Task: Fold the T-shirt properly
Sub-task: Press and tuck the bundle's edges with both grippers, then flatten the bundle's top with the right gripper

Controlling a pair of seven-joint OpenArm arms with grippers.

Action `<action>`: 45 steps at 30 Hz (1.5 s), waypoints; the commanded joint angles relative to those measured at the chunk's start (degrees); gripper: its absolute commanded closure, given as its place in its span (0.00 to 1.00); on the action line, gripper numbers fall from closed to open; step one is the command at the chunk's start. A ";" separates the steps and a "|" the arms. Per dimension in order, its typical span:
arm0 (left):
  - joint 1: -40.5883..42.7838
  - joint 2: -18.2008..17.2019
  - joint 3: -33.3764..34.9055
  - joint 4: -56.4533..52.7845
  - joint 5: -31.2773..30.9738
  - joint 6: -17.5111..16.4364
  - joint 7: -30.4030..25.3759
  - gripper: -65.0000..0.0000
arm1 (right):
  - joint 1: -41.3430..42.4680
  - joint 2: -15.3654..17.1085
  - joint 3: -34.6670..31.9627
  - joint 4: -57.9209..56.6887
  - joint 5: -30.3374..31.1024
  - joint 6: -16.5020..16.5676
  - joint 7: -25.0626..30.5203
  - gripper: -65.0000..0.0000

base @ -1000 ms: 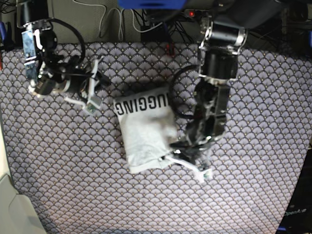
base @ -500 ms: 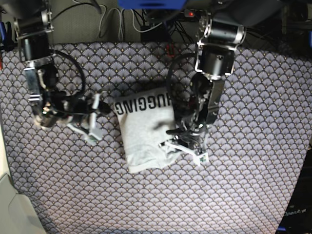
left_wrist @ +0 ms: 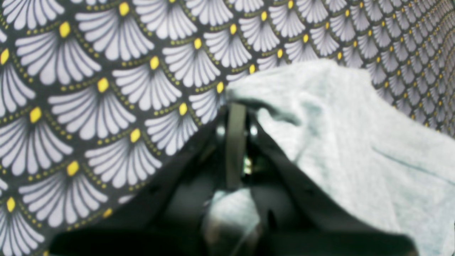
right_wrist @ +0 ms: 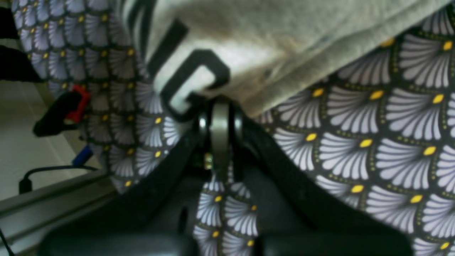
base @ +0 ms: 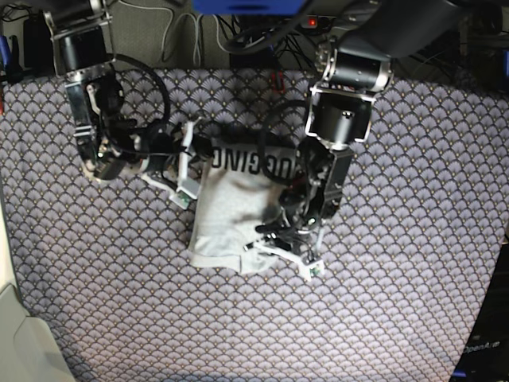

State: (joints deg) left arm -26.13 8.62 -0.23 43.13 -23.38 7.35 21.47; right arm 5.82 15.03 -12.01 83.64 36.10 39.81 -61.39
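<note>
The grey T-shirt (base: 231, 208) lies folded into a small packet mid-table, with black "HUGGING" lettering along its far edge. My left gripper (base: 280, 253) is at the packet's near right corner. In the left wrist view it (left_wrist: 236, 106) is shut, with a fold of the T-shirt (left_wrist: 348, 142) pinched at its tips and draped over one finger. My right gripper (base: 188, 169) is at the packet's far left corner. In the right wrist view it (right_wrist: 220, 104) is shut at the lettered edge of the T-shirt (right_wrist: 256, 53).
The purple-grey fan-patterned tablecloth (base: 382, 302) covers the table. Cables and a red clip (right_wrist: 79, 103) lie at the table's far edge (base: 199, 48). The left arm (base: 342, 103) reaches over the shirt's right side.
My right gripper has swung from the left onto the shirt's far left corner. My left gripper has moved left with the shirt's near corner. The packet has turned slightly.
</note>
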 commanded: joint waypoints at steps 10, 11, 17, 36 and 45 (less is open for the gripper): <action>9.38 -4.97 -4.21 32.16 -0.40 -0.45 13.65 1.00 | 0.81 7.43 9.94 13.02 7.38 0.19 -5.03 1.00; 11.05 -5.41 -5.53 34.89 -0.40 -0.45 15.32 1.00 | 1.08 7.17 11.44 15.66 9.57 0.19 -7.67 1.00; 22.57 -9.72 -14.06 42.27 -0.40 -0.45 16.28 1.00 | 1.08 0.75 12.58 22.69 22.23 0.19 -12.33 1.00; 43.58 -11.13 -24.52 59.06 0.04 -0.63 16.81 1.00 | 9.52 -7.95 -3.59 1.16 22.67 0.19 -1.69 1.00; 48.86 -11.13 -28.12 65.83 -0.32 -0.89 16.90 1.00 | 11.80 -8.39 -7.55 -16.69 22.58 0.19 5.25 1.00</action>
State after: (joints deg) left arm 22.63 -2.17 -28.14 107.50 -23.44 6.92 39.68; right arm 16.16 6.79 -19.84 65.89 56.88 39.64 -57.52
